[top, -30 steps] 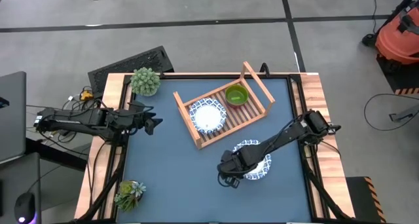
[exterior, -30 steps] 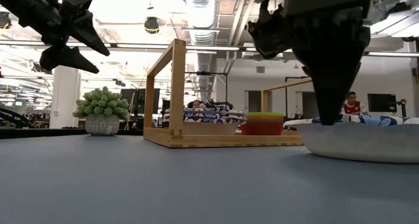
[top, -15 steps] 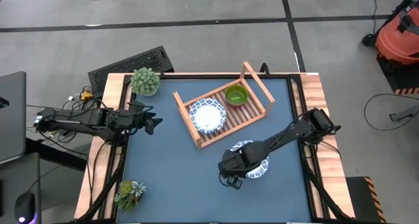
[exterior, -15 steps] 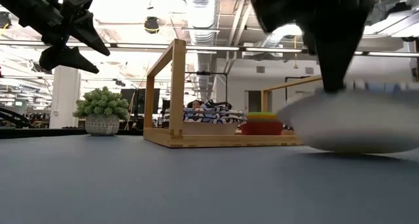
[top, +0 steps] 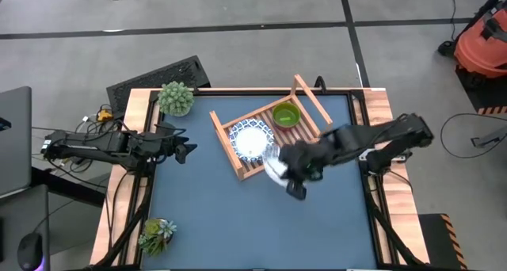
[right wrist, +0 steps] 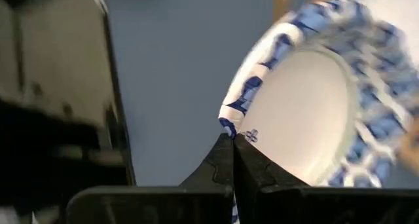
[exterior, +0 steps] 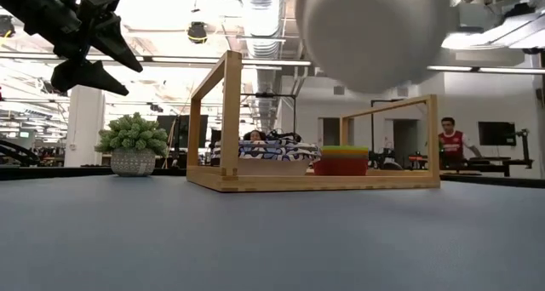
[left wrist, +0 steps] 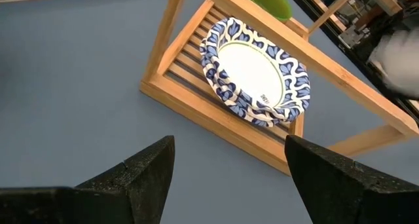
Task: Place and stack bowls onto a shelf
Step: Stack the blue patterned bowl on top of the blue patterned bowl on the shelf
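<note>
Now the second shallow white bowl with a blue patterned rim has been lifted off the blue table, pinched by its rim in the closed right gripper, and is carried beside the light wooden slatted shelf, ready for stacking.

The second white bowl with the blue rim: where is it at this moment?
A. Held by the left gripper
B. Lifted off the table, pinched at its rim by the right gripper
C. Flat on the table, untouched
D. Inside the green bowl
B: the right gripper is shut on the white bowl's rim, and the low view shows it hanging in the air above the table.
</note>
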